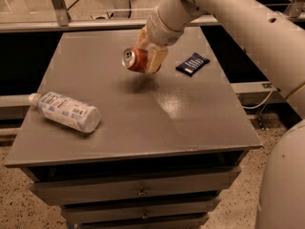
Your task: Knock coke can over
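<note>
The red coke can (134,59) is on its side in the air above the middle back of the grey table (133,109), its silver top facing the camera and left. My gripper (148,56) is opening around the can, with tan fingers (156,60) on either side of it. The white arm reaches in from the upper right. A shadow lies on the table below the can.
A clear plastic bottle (66,111) with a pale label lies on its side near the table's left edge. A flat dark blue packet (192,64) lies at the back right. Drawers sit below the table's front edge. A rail runs behind the table.
</note>
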